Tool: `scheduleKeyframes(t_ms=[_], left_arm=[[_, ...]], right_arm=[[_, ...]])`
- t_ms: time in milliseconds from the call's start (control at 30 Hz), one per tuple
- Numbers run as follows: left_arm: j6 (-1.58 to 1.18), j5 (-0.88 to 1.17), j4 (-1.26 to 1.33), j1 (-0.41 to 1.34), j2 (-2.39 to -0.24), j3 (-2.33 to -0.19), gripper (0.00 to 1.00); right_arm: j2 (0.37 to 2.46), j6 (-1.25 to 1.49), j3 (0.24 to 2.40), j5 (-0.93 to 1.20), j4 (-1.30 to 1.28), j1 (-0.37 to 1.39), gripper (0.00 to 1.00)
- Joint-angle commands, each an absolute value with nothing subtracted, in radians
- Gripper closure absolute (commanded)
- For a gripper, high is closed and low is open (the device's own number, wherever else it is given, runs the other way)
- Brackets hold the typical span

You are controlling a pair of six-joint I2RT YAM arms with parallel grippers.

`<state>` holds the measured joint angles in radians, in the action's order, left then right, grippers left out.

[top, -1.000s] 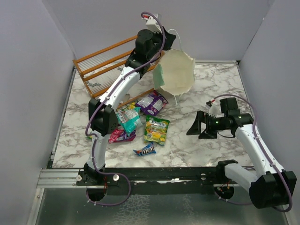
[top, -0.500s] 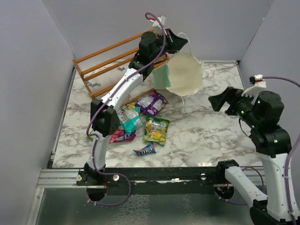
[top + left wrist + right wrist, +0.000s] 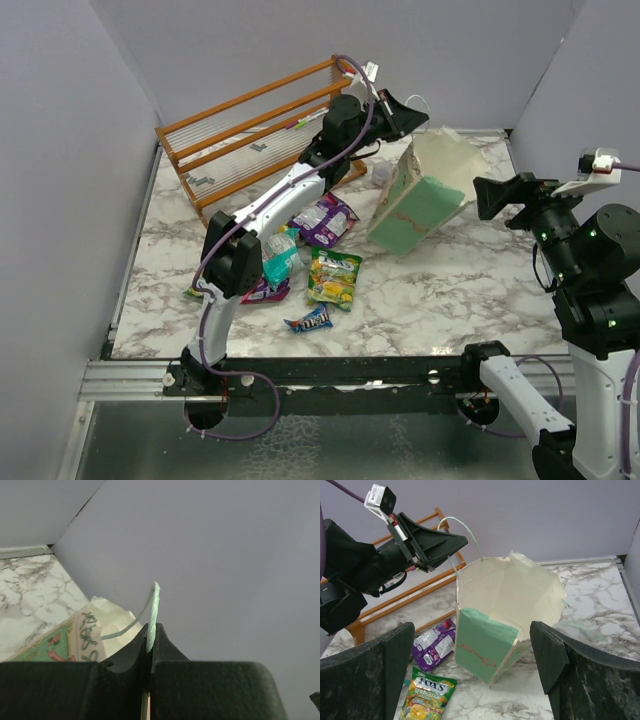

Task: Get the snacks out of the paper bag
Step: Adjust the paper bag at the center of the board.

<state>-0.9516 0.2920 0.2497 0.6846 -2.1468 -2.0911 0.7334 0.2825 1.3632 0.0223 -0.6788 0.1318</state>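
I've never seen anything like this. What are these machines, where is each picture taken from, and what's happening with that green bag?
These are two robot arms bolted to the near edge of a marble table. One picture looks down from above and behind them. The other two come from small cameras on each arm's wrist. The left claw is shut, holding the mint-green paper bag by what looks like its string handle, so the bag sits tilted. The right claw is open and empty, facing the bag's mouth. The snacks, small shiny packets, lie on the table beside the left arm, outside the bag. A wooden rack stands at the back.
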Motion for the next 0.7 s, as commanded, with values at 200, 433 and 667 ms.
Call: scheduleKeyframes(t_ms=[200,433,667], left_arm=[[-1.046,0.312,0.434,0.615,-2.031,-1.803,1.0],[-0.917,0.35,0.459,0.607,-1.864,-1.601,0.54],[-0.695,0.317,0.28,0.606,-1.663,-1.528,0.1]], right_arm=[[0.725,0.249,1.332,0.024,-0.636,0.134,0.01],[0.745,0.208,1.36,0.019,-0.624,0.168,0.01],[0.774,0.122,1.401,-0.05,-0.595,0.282,0.01]])
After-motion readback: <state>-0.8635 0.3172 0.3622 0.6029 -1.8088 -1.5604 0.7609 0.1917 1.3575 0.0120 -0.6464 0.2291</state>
